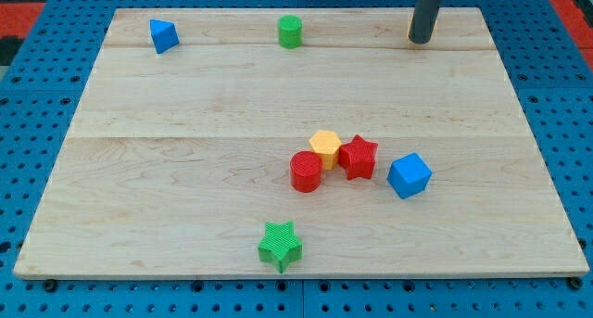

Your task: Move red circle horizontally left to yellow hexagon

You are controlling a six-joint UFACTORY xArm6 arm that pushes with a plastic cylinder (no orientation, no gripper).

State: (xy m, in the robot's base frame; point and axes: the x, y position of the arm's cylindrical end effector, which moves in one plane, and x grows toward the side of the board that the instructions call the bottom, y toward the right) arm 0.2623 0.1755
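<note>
The red circle (306, 171) sits near the board's middle, touching the lower left side of the yellow hexagon (325, 147). A red star (358, 158) touches the hexagon's right side. My tip (421, 40) is at the view's top right, far above and to the right of these blocks, touching none of them.
A blue cube (409, 175) lies just right of the red star. A green star (280, 246) is near the bottom edge. A green cylinder (290, 31) and a blue triangular block (163, 35) stand along the top edge of the wooden board (185, 170).
</note>
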